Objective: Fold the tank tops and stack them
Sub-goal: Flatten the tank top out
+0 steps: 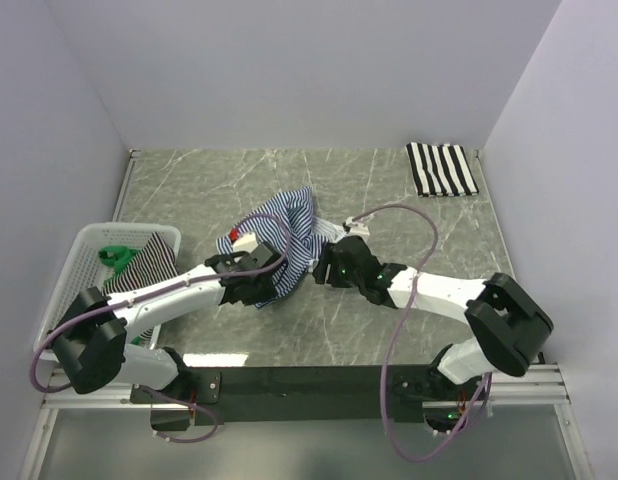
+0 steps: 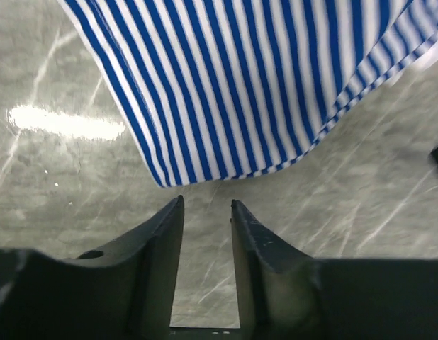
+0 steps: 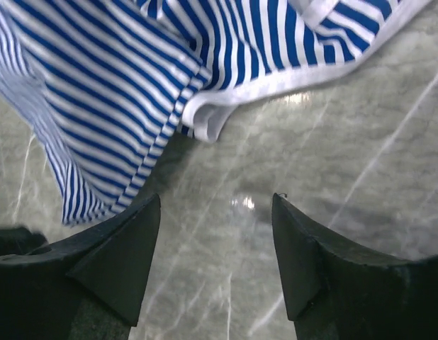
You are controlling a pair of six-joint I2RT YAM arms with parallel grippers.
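Cataloguing the risks as we are finding them.

- **Navy top** (image 1: 279, 232): it is lying crumpled at the middle of the table (image 1: 209, 185), bunched in several layers between the two grippers.
- **Left gripper** (image 2: 207, 205): its jaws are standing apart with nothing between them. They are pointing at the top's edge just ahead and are not touching cloth.
- **Right gripper** (image 3: 215, 205): its jaws are gaping wider, also empty, over bare table, with the white trim (image 3: 276, 81) just beyond.
- **Folded top** (image 1: 441, 168): it is sitting at the far right corner, well apart.
- **Striped top** (image 1: 144, 262): it is lying in the basket (image 1: 84, 250).

Risks, as we are judging them:
- A pinch on this bunched cloth is likely catching two layers instead of one edge, so the top is lifting as a lump and folding crooked.
- Jaws coming in short of the edge are risking scraping the table and closing on nothing.
- Uneven pulls by the two arms are risking twisting the top.
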